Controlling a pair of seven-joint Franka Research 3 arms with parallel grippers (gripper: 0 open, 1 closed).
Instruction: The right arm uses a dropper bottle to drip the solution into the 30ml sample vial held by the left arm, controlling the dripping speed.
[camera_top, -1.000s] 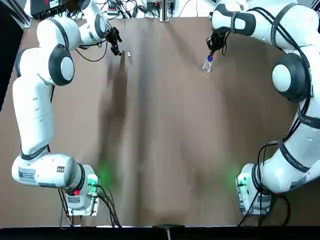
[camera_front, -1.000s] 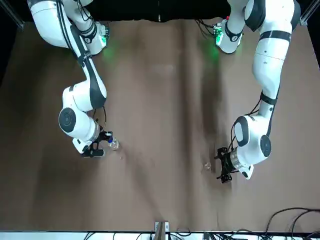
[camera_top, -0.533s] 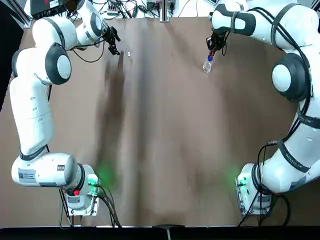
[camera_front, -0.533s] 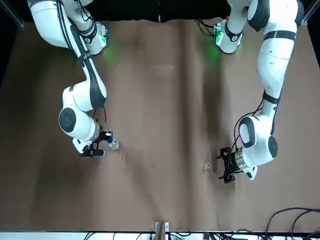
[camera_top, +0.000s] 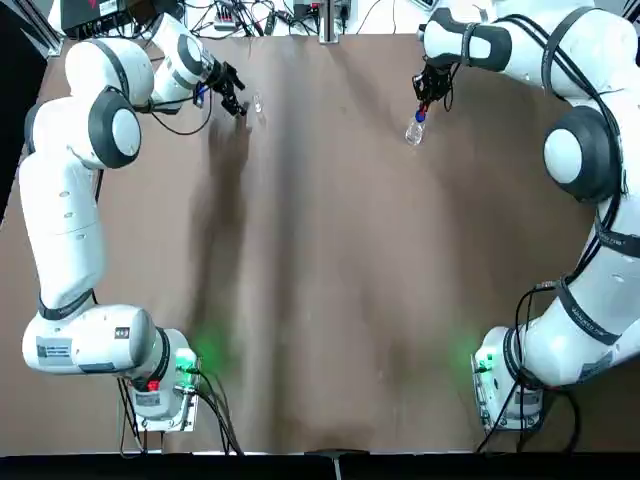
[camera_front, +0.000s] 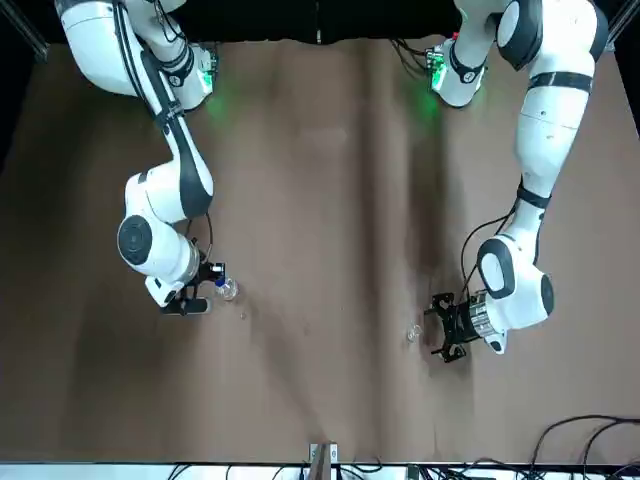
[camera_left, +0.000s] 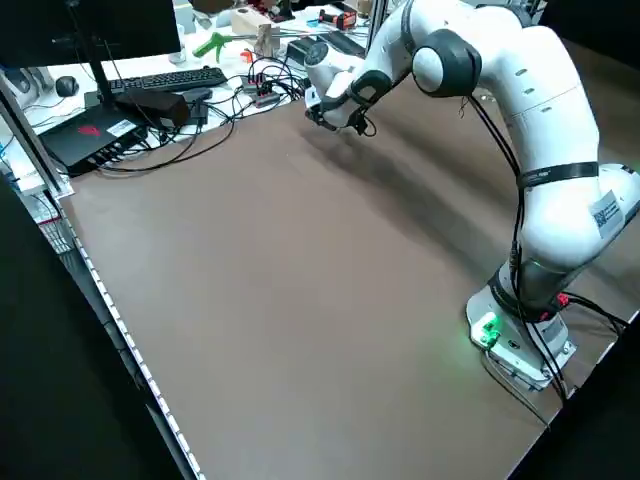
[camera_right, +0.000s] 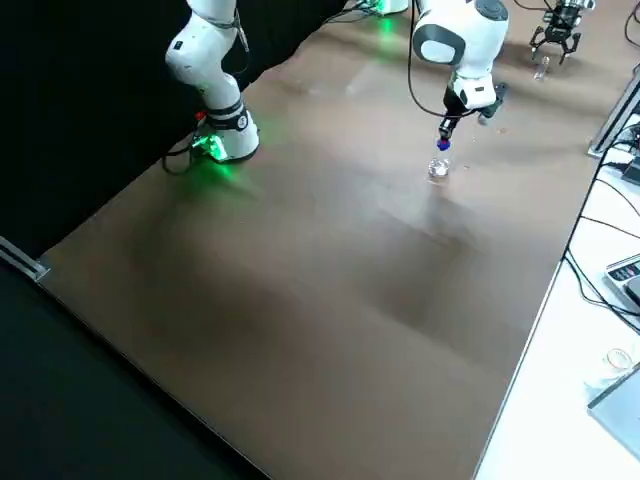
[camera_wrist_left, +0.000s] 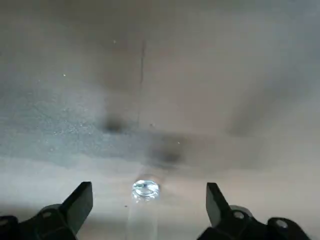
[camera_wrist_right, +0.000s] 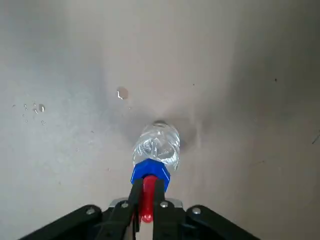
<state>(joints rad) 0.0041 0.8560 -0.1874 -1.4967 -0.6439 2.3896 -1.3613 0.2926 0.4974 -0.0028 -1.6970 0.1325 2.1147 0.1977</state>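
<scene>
The dropper bottle (camera_wrist_right: 156, 145), clear with a blue collar, stands at the far right of the table (camera_top: 415, 130). My right gripper (camera_wrist_right: 146, 197) is shut on its red dropper top from above and shows over the bottle in the top view (camera_top: 426, 98). The sample vial (camera_wrist_left: 145, 189), tiny and clear, stands upright on the table at the far left (camera_top: 257, 103). My left gripper (camera_wrist_left: 148, 192) is open, with one finger on each side of the vial and neither touching it. The front view has the left gripper (camera_front: 445, 335) just beside the vial (camera_front: 413, 332).
The brown table (camera_top: 330, 260) spreads wide between the two arms. A few small droplets (camera_wrist_right: 121, 93) lie on the surface near the bottle. Cables and a keyboard (camera_left: 165, 80) sit past the far edge, behind the left gripper.
The left arm's wrist has turned and its gripper has shifted a little closer to the vial. The right arm and the bottle have not moved.
</scene>
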